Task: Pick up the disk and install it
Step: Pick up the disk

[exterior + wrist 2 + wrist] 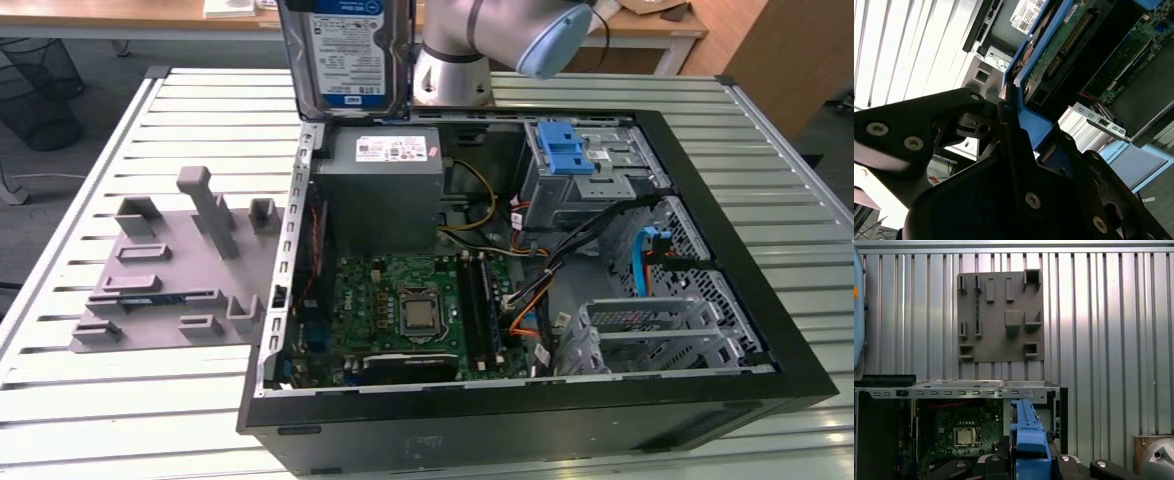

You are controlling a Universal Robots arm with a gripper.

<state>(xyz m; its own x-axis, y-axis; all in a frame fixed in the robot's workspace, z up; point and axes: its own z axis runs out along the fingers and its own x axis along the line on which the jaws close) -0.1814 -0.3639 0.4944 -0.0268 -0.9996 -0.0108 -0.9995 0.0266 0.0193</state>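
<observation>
The disk (344,55), silver with a white-and-blue label and a blue carrier frame, hangs upright in the air over the far left corner of the open computer case (534,405) in the exterior view. In the second wrist view my gripper (1019,117) is shut on the disk's blue frame, with the disk's green circuit board (1064,45) facing the camera. In the first wrist view the blue frame (1029,437) sits edge-on between the black fingers (1070,464) of the gripper (1029,462), to the right of the case's motherboard.
Inside the case are a grey power-supply box (387,185), the motherboard (400,300) and a metal drive bay with a blue latch (567,150). A grey fixture board (174,270) lies on the slatted table (107,400) at the exterior view's left. The arm (494,40) stands behind the case.
</observation>
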